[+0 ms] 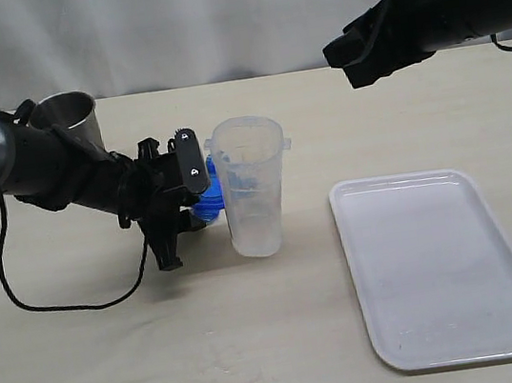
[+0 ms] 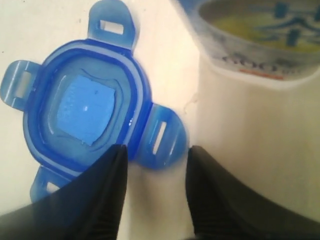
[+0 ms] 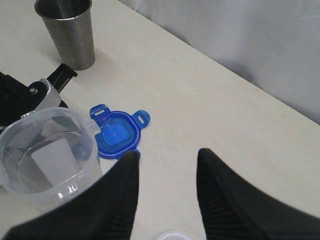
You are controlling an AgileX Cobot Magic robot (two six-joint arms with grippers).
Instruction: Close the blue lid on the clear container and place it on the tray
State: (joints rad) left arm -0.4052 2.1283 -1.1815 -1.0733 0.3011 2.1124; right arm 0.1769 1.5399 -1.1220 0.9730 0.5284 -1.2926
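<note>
The blue lid (image 2: 85, 110) lies flat on the table just behind the clear container (image 1: 254, 192), which stands upright and uncovered. In the exterior view the lid (image 1: 208, 203) shows only as a blue patch beside and through the container. My left gripper (image 2: 155, 152) is low over the table and open. One lid flap (image 2: 162, 142) sits just ahead of the gap between its fingers, ungripped. My right gripper (image 1: 353, 63) hangs high at the back right, open and empty (image 3: 165, 155). From there it looks down on the lid (image 3: 117, 135) and container (image 3: 45, 150). The white tray (image 1: 440, 260) lies at the right.
A steel cup (image 1: 66, 114) stands at the back left behind the left arm. A black cable (image 1: 19, 285) loops on the table under that arm. A white curtain closes off the back edge of the table.
</note>
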